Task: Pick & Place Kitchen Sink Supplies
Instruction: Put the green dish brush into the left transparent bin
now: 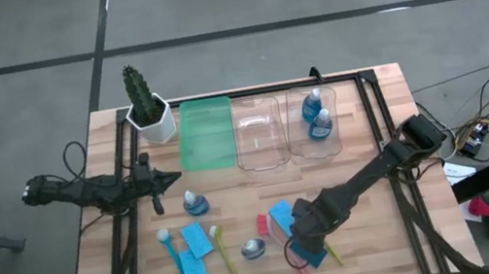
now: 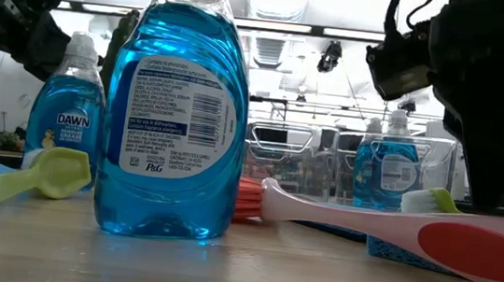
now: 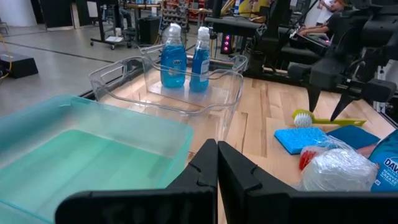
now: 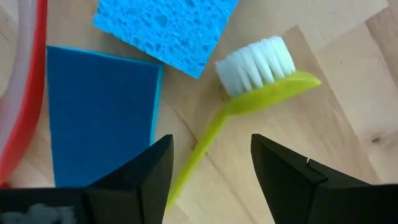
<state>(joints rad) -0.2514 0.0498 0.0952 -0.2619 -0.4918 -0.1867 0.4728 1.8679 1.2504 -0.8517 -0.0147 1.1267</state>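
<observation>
Hovering with its jaws spread apart, the right gripper (image 4: 211, 180) straddles the handle of the yellow-green brush (image 4: 261, 81), likely lining up to grasp it beside the sponges (image 4: 165, 28) on the table (image 1: 377, 224), while the left gripper (image 3: 216, 177) waits pressed shut near the green bin (image 3: 81, 155).

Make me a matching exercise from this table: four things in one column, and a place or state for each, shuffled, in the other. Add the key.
Things
1. cactus
2. two blue bottles
3. right gripper
4. left gripper

Places or states
A. inside the clear bin on the right
B. shut, near the green bin
C. in a white pot at the table corner
D. open above a yellow-green brush

Pairs: 1-C, 2-A, 3-D, 4-B
</observation>
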